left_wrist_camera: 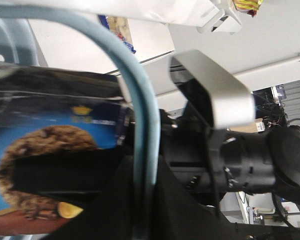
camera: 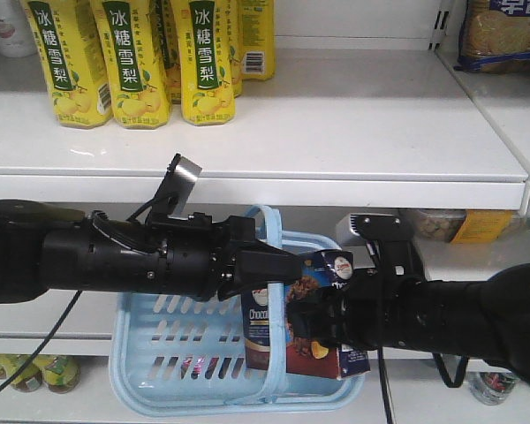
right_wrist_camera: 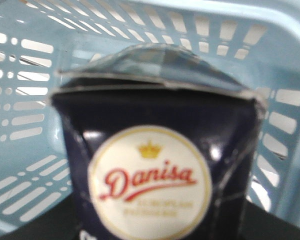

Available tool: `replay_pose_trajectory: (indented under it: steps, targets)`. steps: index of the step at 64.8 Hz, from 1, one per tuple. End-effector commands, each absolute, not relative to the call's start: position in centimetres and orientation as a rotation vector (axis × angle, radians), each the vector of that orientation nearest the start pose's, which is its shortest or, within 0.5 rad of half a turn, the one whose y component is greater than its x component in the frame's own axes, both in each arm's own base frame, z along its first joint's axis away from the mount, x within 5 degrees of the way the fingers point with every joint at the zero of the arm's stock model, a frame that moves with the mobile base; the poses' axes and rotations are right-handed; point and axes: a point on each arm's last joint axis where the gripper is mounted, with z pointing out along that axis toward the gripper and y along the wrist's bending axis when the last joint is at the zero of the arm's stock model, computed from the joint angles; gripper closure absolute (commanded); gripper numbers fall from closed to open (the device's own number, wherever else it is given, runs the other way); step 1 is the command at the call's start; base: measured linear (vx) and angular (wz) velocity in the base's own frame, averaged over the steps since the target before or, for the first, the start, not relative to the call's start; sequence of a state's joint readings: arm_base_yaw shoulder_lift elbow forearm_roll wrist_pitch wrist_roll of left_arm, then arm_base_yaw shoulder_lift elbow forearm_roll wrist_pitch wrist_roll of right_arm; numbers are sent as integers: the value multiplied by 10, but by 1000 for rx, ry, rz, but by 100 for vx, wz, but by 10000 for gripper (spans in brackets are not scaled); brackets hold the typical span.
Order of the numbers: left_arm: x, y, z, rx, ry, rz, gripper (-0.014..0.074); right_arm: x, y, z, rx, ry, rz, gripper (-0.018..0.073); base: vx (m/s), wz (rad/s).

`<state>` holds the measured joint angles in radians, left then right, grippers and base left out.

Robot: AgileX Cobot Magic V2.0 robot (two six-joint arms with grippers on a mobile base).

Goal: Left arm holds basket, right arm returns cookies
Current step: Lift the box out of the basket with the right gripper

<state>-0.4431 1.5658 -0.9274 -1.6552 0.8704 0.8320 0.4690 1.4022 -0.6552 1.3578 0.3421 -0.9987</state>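
The left gripper [camera: 269,265] clamps the hoop handle [camera: 263,221] of the blue basket [camera: 159,362] to hold it steady, while the right gripper [camera: 311,318] pinches the upright Danisa chocolate cookie box [camera: 267,331] at its mouth for reshelving.

Shelving: a white metal shelf unit [camera: 247,187] fills the background. Its upper shelf board [camera: 353,124] runs above the left gripper [camera: 269,263] and the right gripper [camera: 322,311], backed by a white panel [camera: 353,22]. Above and left of the left gripper, yellow drink cartons [camera: 132,62] stand in a row on that board. Above and right of the right gripper, a slotted white upright [camera: 440,26] divides off a second bay holding a blue-edged biscuit pack [camera: 503,35]. Right of the right gripper, a yellow-labelled pack [camera: 464,225] lies on a lower shelf [camera: 477,258]. Below and left of the left gripper, jars [camera: 31,371] stand at the lowest level in view. Lighting: bright and even, with soft glare on the boards.
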Motion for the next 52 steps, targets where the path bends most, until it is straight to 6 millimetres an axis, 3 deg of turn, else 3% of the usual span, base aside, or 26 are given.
replay_pose_trajectory:
  steps: [1, 32, 52]
  targets:
    - [261, -196, 292, 80, 2150, -1683, 599, 217, 139, 237, -315, 2267, 772, 426, 0, 0]
    - [261, -196, 292, 80, 2151, -1682, 599, 177, 113, 279, -419, 2131, 678, 426, 0, 0]
    - [261, -196, 292, 80, 2151, -1682, 599, 155, 69, 292, -403, 2194, 480, 426, 0, 0]
